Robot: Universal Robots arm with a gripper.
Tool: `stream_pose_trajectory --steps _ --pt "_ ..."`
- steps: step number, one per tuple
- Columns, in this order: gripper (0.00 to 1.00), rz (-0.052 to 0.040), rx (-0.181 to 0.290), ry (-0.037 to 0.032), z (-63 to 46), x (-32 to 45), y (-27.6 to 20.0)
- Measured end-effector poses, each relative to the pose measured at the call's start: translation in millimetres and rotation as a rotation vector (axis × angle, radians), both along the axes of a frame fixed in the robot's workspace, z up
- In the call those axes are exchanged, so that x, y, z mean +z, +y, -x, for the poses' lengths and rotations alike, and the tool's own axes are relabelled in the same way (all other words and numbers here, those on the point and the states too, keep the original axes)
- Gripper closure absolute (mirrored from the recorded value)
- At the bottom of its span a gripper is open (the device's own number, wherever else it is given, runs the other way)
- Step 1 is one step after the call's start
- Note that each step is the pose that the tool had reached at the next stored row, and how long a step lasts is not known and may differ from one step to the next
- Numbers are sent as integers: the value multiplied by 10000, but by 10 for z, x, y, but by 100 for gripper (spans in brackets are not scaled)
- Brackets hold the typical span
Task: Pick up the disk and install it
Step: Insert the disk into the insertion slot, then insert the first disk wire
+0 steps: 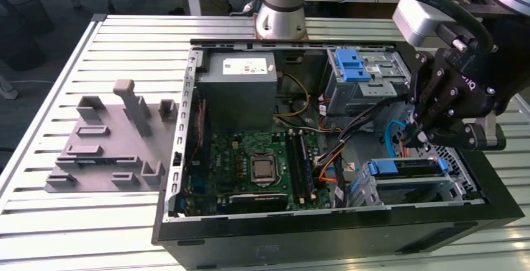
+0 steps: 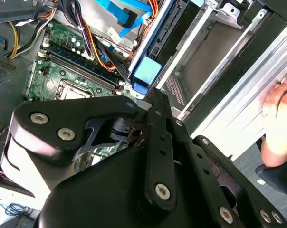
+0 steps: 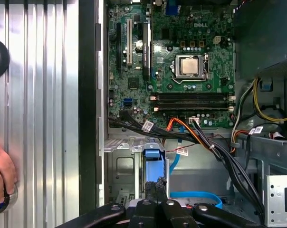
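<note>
The disk (image 1: pixel 406 167) stands on edge in the lower drive bay at the front right corner of the open computer case (image 1: pixel 331 231), its blue end piece (image 3: pixel 152 156) facing the motherboard. My gripper (image 1: pixel 416 139) hovers just above and behind it, fingers pointing down. In the first wrist view the gripper (image 3: pixel 154 184) has its two black fingers pressed together, with nothing between them, right at the disk's blue end. The second wrist view looks past a finger (image 2: pixel 155 102) at that same blue end (image 2: pixel 146 71) and the silver bay walls.
A grey power supply box (image 1: pixel 240 75) and a silver cage with a blue latch (image 1: pixel 358 66) fill the case's back. Motherboard (image 1: pixel 257 165) and loose cables (image 1: pixel 331 153) lie beside the bay. A grey fixture (image 1: pixel 108 147) sits on the slatted table. A person's hand (image 3: pixel 1 175) rests outside the case.
</note>
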State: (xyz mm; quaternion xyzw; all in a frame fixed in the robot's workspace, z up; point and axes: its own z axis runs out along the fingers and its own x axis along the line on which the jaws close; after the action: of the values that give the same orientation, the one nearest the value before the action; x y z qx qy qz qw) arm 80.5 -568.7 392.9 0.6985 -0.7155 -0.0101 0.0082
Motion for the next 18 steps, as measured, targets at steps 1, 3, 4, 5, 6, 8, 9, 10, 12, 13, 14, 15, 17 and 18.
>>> stream_pose_trajectory --steps 1,3,4,5,6,8,9,10,12,13,14,15,17,18 --pt "89 0 0 0 0 -2 0" --pt "89 0 0 0 0 -6 0" --pt "89 0 0 0 0 -7 0" --pt "89 0 0 0 0 -8 0" --pt "89 0 -1 0 0 -9 0" --pt "89 -1 -1 0 -6 -10 0" --pt "89 -2 0 0 -16 -11 0" --pt "89 -2 0 0 -31 -11 -1" --pt "89 -1 -1 0 -83 -10 4" --pt "89 -2 -1 0 -106 -10 7" --pt "89 0 -1 0 -127 -10 11" --pt "89 1 -1 1 -149 -9 14" --pt "89 0 0 1 -202 -10 21" --pt "89 -1 -1 0 -229 -11 25"
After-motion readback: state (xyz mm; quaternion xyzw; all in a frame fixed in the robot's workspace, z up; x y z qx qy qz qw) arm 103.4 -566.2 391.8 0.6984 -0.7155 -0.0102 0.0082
